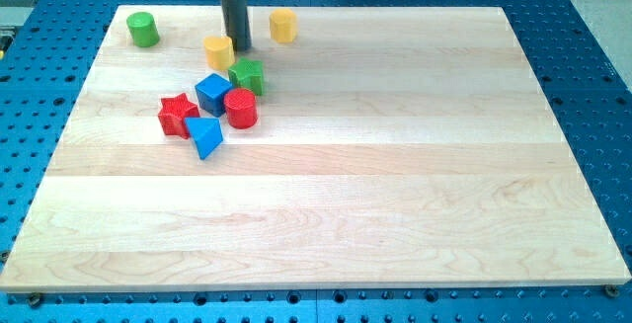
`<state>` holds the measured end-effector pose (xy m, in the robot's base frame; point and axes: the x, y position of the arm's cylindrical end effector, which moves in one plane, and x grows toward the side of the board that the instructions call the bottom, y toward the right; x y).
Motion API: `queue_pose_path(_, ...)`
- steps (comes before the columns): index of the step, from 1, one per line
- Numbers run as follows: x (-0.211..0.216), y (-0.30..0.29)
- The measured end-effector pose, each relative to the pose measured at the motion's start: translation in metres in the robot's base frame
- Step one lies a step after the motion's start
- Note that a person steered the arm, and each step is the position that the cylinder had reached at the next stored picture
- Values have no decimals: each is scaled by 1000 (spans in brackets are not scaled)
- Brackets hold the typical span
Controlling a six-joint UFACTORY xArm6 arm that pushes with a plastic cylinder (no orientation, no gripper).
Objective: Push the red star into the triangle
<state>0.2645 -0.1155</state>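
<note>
The red star [178,115] lies on the wooden board [326,204] at the upper left. The blue triangle [205,136] touches it at its lower right. A blue cube [213,94] sits just above the triangle, with a red cylinder [241,109] at its right. My tip [240,45] is above this cluster, right beside a yellow block [219,52] and just above a green star [247,76]. It stands apart from the red star.
A green cylinder [142,29] stands near the board's top left corner. A yellow cylinder [283,25] stands near the top edge, right of the rod. Blue perforated table surrounds the board.
</note>
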Motion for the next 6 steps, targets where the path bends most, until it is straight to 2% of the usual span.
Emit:
queue_pose_path(1, 38, -17)
queue_pose_path(2, 51, -76)
queue_pose_path(3, 128, -87)
queue_pose_path(4, 165, -57)
queue_pose_path(5, 166, -60)
queue_pose_path(6, 205, -101)
